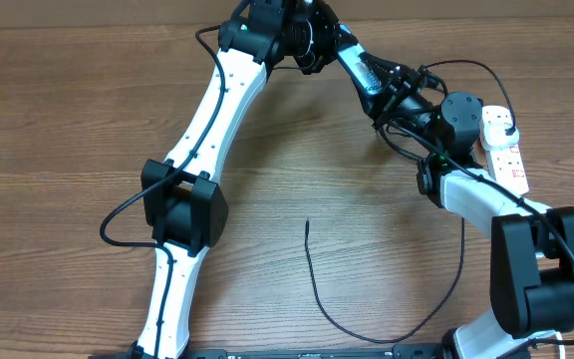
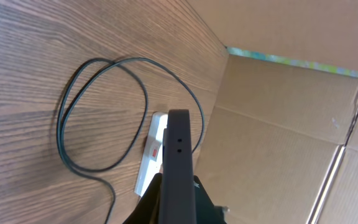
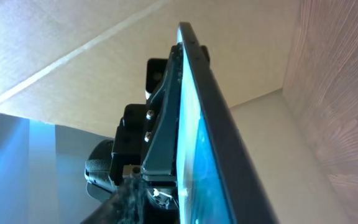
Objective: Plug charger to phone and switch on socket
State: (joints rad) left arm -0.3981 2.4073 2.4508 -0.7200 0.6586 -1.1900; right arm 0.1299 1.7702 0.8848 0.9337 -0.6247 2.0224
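holding the phone (image 2: pixel 179 149) up off the table (image 1: pixel 68 120), the left gripper (image 1: pixel 312 48) pinches it at one end. its jaws are pressed together on the thin body, so the phone stands edge-on at the far middle of the scene. the free short end, with its small holes, points right toward the socket (image 1: pixel 506 160), probably so the port end is exposed and reachable.

the right gripper (image 1: pixel 399 95) sits close at that end of the phone, whose teal screen fills its wrist view. whether its claw is spread or closed i cannot tell; it is lost in dark clutter.

the charger (image 1: pixel 308 244) lies loose on the near middle of the table. its free tip is well apart from the phone and nothing grips it, so plugging in looks not yet begun. the socket rests at the right edge, just beside the right arm, and its red switches are within that arm's reach for later.
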